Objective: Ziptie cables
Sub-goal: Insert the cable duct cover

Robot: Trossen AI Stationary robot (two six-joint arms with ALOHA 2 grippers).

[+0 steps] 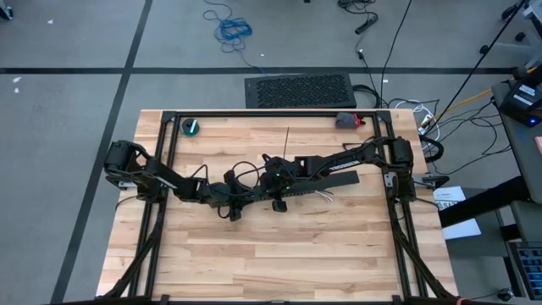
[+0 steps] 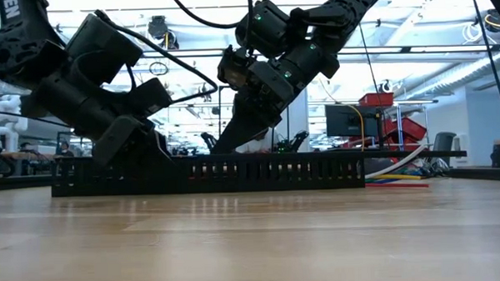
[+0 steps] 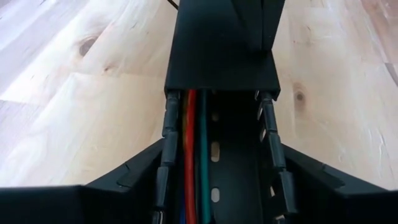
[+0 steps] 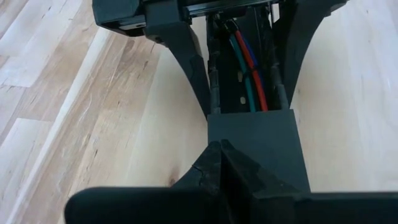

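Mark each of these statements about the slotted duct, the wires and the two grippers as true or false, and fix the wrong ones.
1. The coloured wires lie inside the black slotted plastic duct. True.
2. The right gripper is wide open. False: its fingertips meet over the flat black duct cover.
3. The left gripper straddles the duct with fingers apart. True.
4. The duct stands on end. False: it lies flat along the wooden table.
5. Wire ends stick out of one duct end. True.
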